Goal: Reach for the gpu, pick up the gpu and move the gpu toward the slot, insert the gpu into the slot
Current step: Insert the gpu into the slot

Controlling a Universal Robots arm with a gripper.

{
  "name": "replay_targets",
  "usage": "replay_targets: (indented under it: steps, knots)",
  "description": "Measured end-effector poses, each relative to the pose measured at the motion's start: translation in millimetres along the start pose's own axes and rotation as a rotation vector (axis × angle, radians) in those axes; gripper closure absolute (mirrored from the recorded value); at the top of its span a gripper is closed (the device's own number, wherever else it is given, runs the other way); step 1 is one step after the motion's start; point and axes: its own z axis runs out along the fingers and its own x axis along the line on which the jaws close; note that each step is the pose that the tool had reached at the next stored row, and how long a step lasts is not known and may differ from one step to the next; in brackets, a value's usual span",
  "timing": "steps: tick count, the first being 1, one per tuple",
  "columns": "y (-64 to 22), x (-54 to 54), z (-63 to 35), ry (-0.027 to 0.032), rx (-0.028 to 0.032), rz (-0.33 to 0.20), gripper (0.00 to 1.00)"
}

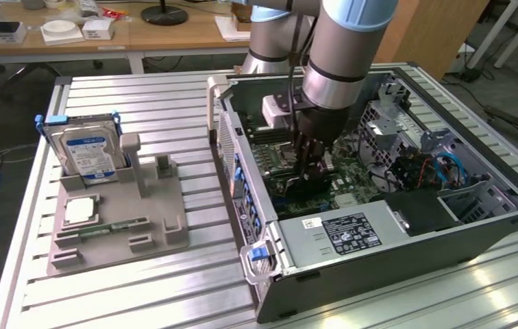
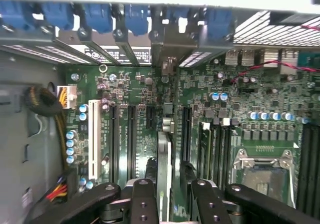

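Observation:
The gpu [image 2: 165, 159] appears edge-on as a thin grey card standing upright on the green motherboard [image 2: 140, 88], in line with the dark expansion slots [image 2: 131, 134]. How deep it sits in its slot I cannot tell. My gripper [image 2: 169, 176] straddles the card, with one black finger [image 2: 145, 199] close against one face and the other finger [image 2: 202, 199] a small gap off the other face, so it is open. In the exterior view the gripper [image 1: 312, 171] reaches straight down into the open computer case [image 1: 240, 157], and it hides the card there.
Case walls, blue card clips [image 2: 100, 16], cables [image 2: 60, 184] and the CPU socket [image 2: 262, 174] crowd around the gripper. Outside the case, a grey fixture [image 1: 149, 240] holds a silver hard drive [image 1: 90, 154], a green memory stick [image 1: 117, 225] and a chip [image 1: 81, 210].

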Motion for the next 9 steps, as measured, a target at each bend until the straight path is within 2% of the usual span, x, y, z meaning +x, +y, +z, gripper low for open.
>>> replay_targets:
  steps: [3, 7, 8, 9]
  knots:
    - [-0.1, -0.2, -7.4, -0.0001, 0.0035, 0.000, 0.67]
    - [-0.1, -0.3, -8.1, -0.0002, 0.0050, 0.000, 0.67]
    - [-0.1, -0.3, -8.1, -0.0001, 0.0050, 0.000, 0.69]
    - [-0.1, -0.3, -8.2, 0.0000, 0.0049, 0.000, 0.75]
